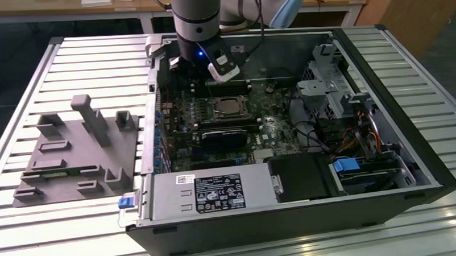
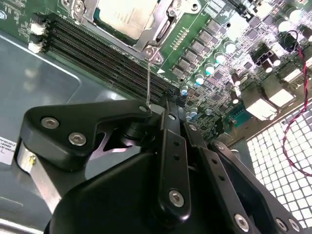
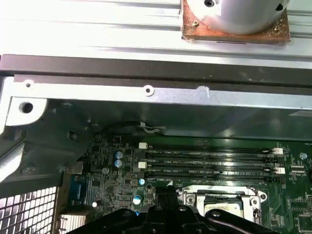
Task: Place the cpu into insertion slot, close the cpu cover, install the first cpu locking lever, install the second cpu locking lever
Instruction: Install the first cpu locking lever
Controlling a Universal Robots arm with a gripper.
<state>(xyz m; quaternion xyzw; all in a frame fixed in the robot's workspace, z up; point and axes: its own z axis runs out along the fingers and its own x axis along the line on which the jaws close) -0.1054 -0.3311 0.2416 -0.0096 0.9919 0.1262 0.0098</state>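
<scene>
The cpu (image 1: 229, 107) sits in the insertion slot (image 1: 214, 107) near the middle of the green motherboard (image 1: 277, 129). Its pale metal top shows through the window of the cpu cover (image 2: 165, 19), which lies down flat around it. In the second wrist view the chip (image 2: 124, 17) is just past the long black memory slots (image 2: 97, 53). From a screwed corner of the socket frame, a thin wire locking lever (image 2: 148, 78) stands off the board and runs straight to the tip of the gripper (image 2: 155, 108), where it touches the black body. The claw is pressed together, but I cannot tell whether it is pinching that wire, because the wire's end is lost against the black linkage.

From where I stand, the gripper (image 1: 222, 77) hangs inside the open computer case (image 1: 395, 128), just beyond the socket on its far side. The arm (image 1: 197, 18) comes down onto it from above. In the first wrist view the memory slots (image 3: 209, 161) lie between the socket and the case's metal wall.

A power supply (image 1: 215, 191) fills the near edge of the case. The case rests on a slatted table (image 1: 81, 59). On the exterior view's left, a grey fixture (image 1: 77, 150) with upright posts sits well apart from the work.
</scene>
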